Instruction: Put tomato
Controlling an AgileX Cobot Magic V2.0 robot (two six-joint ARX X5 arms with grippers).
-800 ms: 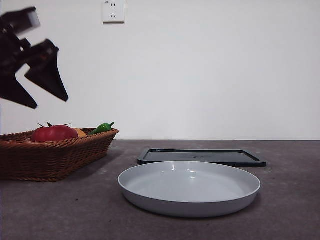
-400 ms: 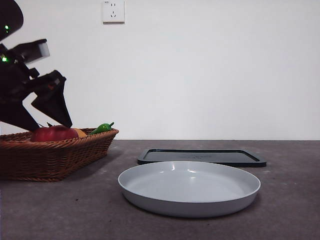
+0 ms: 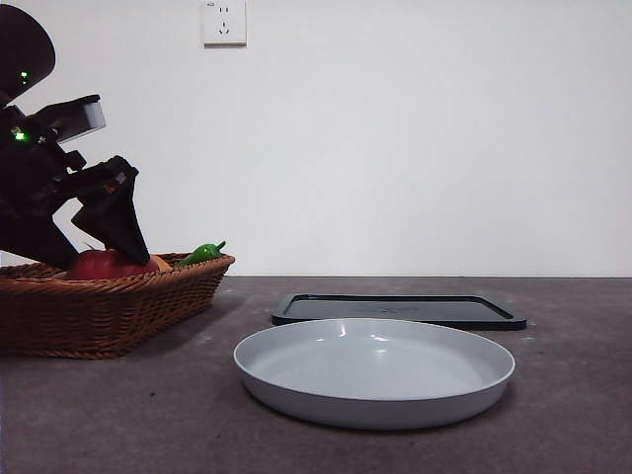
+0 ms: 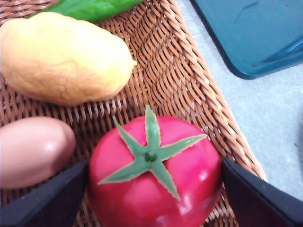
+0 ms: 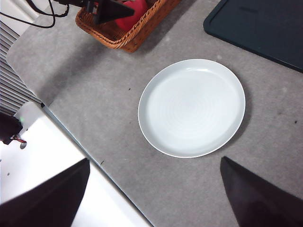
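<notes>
Tomato (image 4: 154, 184) sits low in the wicker basket (image 4: 199, 99), right by the basket's wall on the side facing the dark tray (image 4: 255, 33), and I've got the left gripper (image 4: 154, 198) straddling it, one black jaw on each flank, spread apart. I can't tell from my wrist feed whether the jaw tips are touching the skin or just beside it. Green star-shaped stem faces up at my camera. Room inside the basket is tight: a pale egg-like thing (image 4: 31, 151) lies just beside the tomato on the far side from the wall, a yellow lemon-shaped fruit (image 4: 64, 56) sits deeper in the basket, and a green pepper (image 4: 90, 7) lies beyond that near the rim. From the front, the left gripper (image 3: 84, 252) dips just over the basket (image 3: 109, 306) rim, the tomato (image 3: 99, 265) only peeking red above the weave, pepper (image 3: 202, 253) tip poking over the rim. Outside the basket, the grey tabletop (image 3: 148, 415) lies bare up to the white plate (image 3: 373, 370), which stands well apart from the basket, with the dark tray (image 3: 398, 310) just behind the plate. My right gripper (image 5: 154, 189) hangs high over the plate (image 5: 191, 108), jaws wide apart, holding nothing, near the table's edge (image 5: 85, 151).
</notes>
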